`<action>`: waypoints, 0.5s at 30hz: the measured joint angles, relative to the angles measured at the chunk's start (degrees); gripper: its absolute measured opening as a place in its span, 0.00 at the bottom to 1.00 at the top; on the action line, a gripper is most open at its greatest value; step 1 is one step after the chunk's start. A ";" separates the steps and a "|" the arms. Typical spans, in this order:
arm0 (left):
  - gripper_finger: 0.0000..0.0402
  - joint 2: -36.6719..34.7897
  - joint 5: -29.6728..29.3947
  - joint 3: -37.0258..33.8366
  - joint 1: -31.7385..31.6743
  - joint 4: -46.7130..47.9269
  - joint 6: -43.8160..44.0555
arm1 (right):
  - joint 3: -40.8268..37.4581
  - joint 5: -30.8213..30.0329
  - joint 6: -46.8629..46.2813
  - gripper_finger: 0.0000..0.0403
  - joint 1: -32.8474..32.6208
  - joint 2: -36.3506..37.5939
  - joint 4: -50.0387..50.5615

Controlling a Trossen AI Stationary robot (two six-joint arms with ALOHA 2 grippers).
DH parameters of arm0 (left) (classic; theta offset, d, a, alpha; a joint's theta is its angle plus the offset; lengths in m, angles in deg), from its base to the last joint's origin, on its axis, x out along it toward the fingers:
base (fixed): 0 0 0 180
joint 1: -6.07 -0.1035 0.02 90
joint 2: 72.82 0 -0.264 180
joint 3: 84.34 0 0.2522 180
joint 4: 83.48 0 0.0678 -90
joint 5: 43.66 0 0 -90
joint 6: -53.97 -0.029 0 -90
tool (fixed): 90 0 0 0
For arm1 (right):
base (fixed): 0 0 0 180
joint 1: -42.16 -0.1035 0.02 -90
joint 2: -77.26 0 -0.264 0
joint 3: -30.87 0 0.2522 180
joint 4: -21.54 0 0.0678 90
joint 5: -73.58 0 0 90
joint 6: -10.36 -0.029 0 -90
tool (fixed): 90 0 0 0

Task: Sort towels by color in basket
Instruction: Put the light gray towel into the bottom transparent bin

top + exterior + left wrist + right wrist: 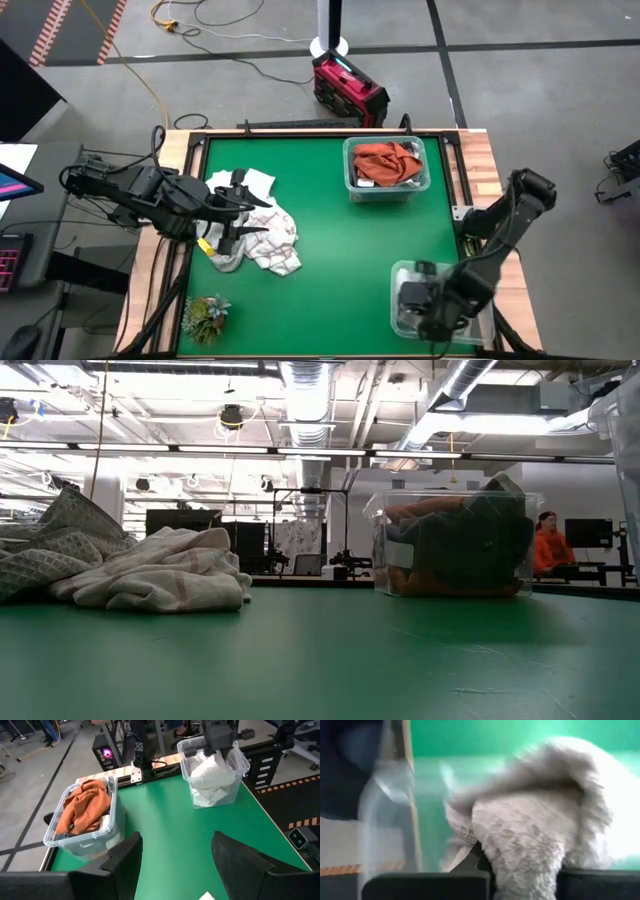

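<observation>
Table (pixel 330 250): a green mat is covering the top, with wooden strips showing along the two sides.
Towel pile (pixel 262 232): white and grey-checked cloths are lying crumpled together on the mat's left part, well apart from both bins; the low view is showing soft rounded folds, one cloth with faint reddish lines.
Handling of the pile: judged light, limp and non-slippery; cloths are overlapping, so pinching a raised fold at the pile's top edge looks best for lifting one alone; a deep grab risks dragging a neighbour.
Far bin (pixel 387 168): a clear plastic tub is standing at the mat's far side, holding a rust-orange towel (pixel 388 160) bunched over a darker cloth.
Near-right bin (pixel 215 770): a clear tub is sitting at the mat's near right corner, holding white towels (pixel 210 777).
Left gripper (pixel 232 212): it is hovering over the pile with fingers spread wide and nothing between them.
Right gripper (pixel 415 297): it is reaching into the near-right bin, fingers pinched narrowly on a white towel with a fluffy nap, as the right wrist view shows.
Green leafy tuft (pixel 205 315): it is lying near the mat's near left corner, apart from the pile.
</observation>
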 joint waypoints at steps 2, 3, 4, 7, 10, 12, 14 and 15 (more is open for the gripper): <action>0.56 -0.04 0.02 0.00 0.00 0.09 -0.01 | 0.00 0.95 0.74 0.10 1.37 -0.58 -2.97; 0.56 -0.19 0.02 0.00 0.00 0.30 -0.03 | 0.00 1.95 -0.26 0.10 1.74 -0.82 -3.34; 0.56 -0.25 0.02 0.00 0.00 0.56 -0.04 | 0.00 3.50 -2.33 0.10 2.01 -1.07 -2.78; 0.56 -0.33 -0.01 0.00 0.00 1.40 -0.11 | 0.00 8.63 -12.86 0.10 1.83 -1.33 3.21; 0.56 -0.29 -0.01 -0.02 -0.02 1.69 -0.25 | 0.00 9.90 -23.62 0.10 0.46 -1.20 8.04; 0.56 -0.28 -0.01 -0.02 -0.02 1.69 -0.25 | -0.09 9.90 -27.37 0.11 -0.70 -1.30 8.55; 0.56 -0.31 -0.01 -0.02 -0.02 1.69 -0.25 | -0.65 9.58 -29.15 0.14 -1.46 -1.76 8.20; 0.56 -0.30 -0.01 -0.02 -0.02 1.70 -0.25 | -1.02 8.99 -30.64 0.16 -1.82 -2.22 8.27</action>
